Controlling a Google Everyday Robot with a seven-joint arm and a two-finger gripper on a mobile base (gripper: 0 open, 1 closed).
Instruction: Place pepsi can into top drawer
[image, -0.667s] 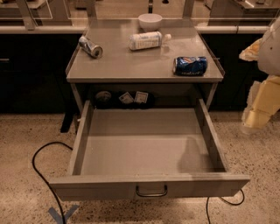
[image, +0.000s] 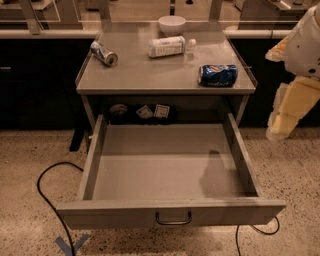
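Camera view: pepsi can lay sideways at right of tabletop; judged light, stiff, slick, prob. rolls, so grab across mid-body. Gripper hung right of it, apart; fully open.

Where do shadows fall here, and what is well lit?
Camera view: a dark shadow patch lies inside the top drawer, right of centre; the recess under the table is darkest; the pepsi can, on the table's right side, and the pincer, at the picture's right edge, are well lit.
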